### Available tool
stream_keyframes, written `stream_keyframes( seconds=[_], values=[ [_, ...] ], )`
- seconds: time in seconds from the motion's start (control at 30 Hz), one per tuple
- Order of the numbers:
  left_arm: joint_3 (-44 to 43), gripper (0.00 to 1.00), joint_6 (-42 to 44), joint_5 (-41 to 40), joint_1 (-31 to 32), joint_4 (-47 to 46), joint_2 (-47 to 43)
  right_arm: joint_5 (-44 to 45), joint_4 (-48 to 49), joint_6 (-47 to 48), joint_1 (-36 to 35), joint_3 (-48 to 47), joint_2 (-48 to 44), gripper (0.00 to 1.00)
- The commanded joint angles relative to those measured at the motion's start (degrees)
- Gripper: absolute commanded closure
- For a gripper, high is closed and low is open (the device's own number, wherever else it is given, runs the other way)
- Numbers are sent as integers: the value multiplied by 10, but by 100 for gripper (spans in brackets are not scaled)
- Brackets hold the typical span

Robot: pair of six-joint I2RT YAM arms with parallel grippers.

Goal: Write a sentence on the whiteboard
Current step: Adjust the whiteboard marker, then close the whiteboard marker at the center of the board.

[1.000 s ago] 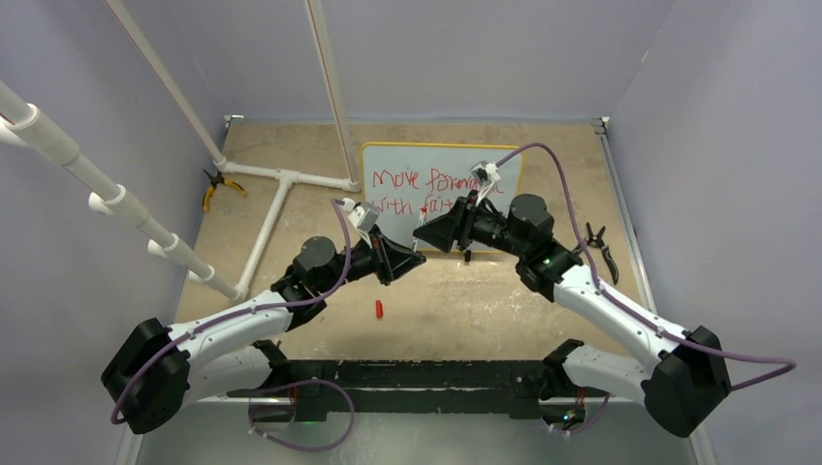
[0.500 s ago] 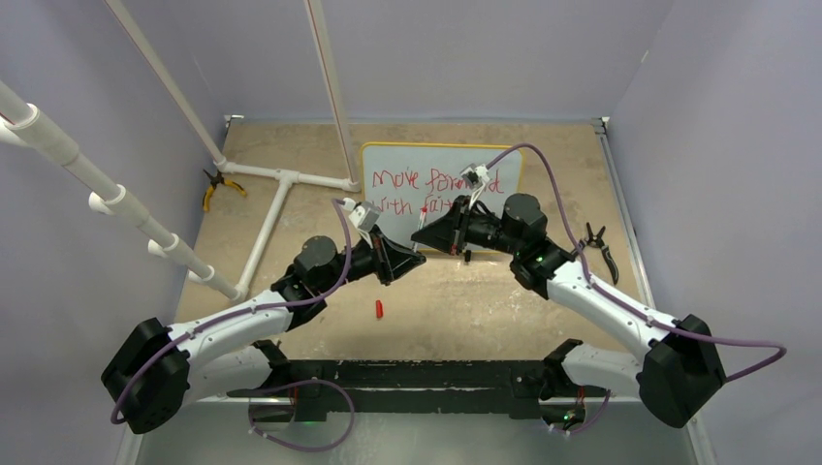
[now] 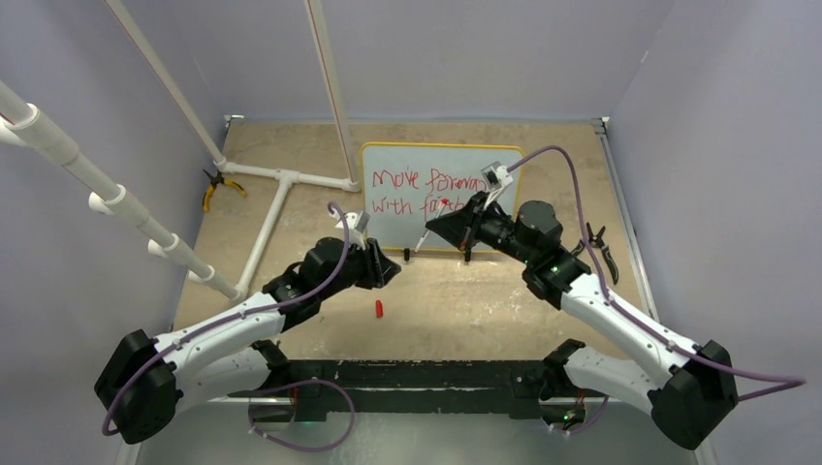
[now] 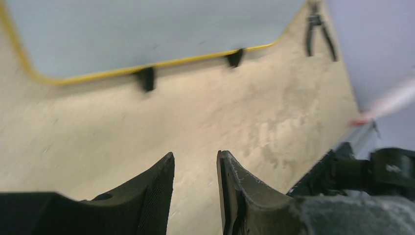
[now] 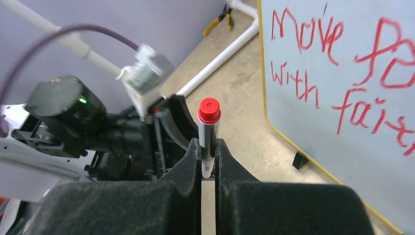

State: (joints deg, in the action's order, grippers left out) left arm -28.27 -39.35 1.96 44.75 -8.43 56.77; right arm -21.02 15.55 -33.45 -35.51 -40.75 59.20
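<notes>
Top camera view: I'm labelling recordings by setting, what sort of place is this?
Probably a lab robot cell: plain walls enclose a tan table, with white pipe framing and a small whiteboard.

I have open tan surface [image 3: 465,291] before the yellow-framed whiteboard [image 3: 426,160], interrupted by a small red cap [image 3: 379,309]; white plastic pipes [image 3: 288,176] fence the left.

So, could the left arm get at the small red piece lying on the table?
Probably yes: the left end effector is open and empty, and the red piece lies alone on bare table close beside it, nothing between them.
</notes>
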Motion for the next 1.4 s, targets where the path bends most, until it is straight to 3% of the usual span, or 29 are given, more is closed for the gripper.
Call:
stream_keyframes(
  seconds=[0.0,0.13,0.4,0.73,1.37],
  values=[
    [-2,63,-66,-120,-1,182,0,58,0,36,1,3,-46,100],
    [-24,64,-95,-169,17,271,34,88,-19,59,1,6,-74,100],
    [-87,72,-132,-221,96,334,172,114,-29,80,2,23,-118,100],
    [-105,72,-160,-227,120,326,200,125,-27,85,2,37,-132,100],
    [-150,63,-189,-238,180,320,232,117,-25,85,2,42,-122,100]
  ],
)
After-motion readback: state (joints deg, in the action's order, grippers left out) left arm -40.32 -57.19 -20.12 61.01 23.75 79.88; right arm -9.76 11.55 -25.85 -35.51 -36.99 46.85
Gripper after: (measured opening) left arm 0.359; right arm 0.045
